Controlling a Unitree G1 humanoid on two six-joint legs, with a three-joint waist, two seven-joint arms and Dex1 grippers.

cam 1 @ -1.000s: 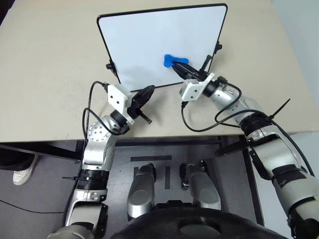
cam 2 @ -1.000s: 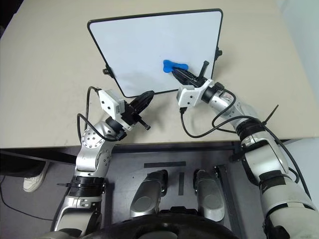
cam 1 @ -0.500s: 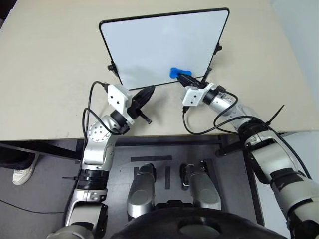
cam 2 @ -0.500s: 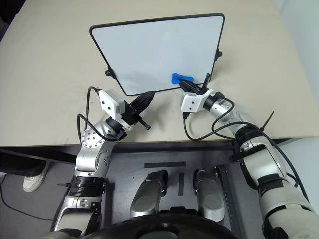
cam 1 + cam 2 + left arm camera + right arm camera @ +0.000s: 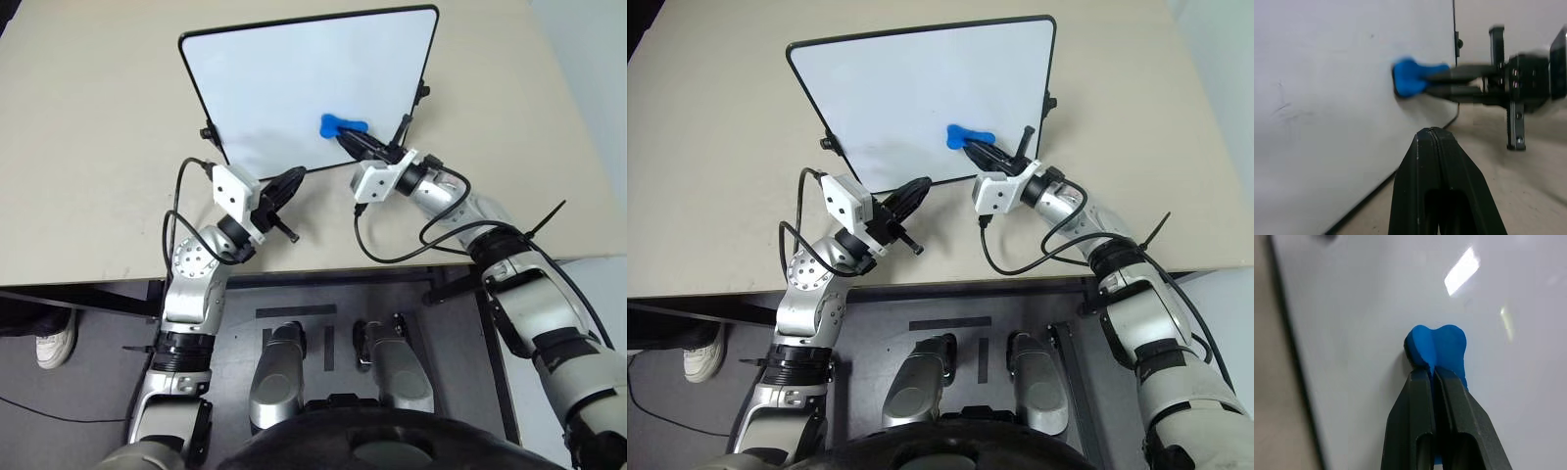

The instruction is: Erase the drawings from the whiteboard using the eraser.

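While right gripper (image 5: 1432,374) clamps eraser (image 5: 1439,346), drawings unseen

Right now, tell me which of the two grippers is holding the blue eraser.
The right gripper: its black fingers are shut on the blue eraser, pressed to the whiteboard. The left gripper is shut on nothing, near the board's bottom edge.

Beige tabletop (image 5: 88,147) over dark grey floor (image 5: 59,392), a person's white shoe (image 5: 54,345) beneath
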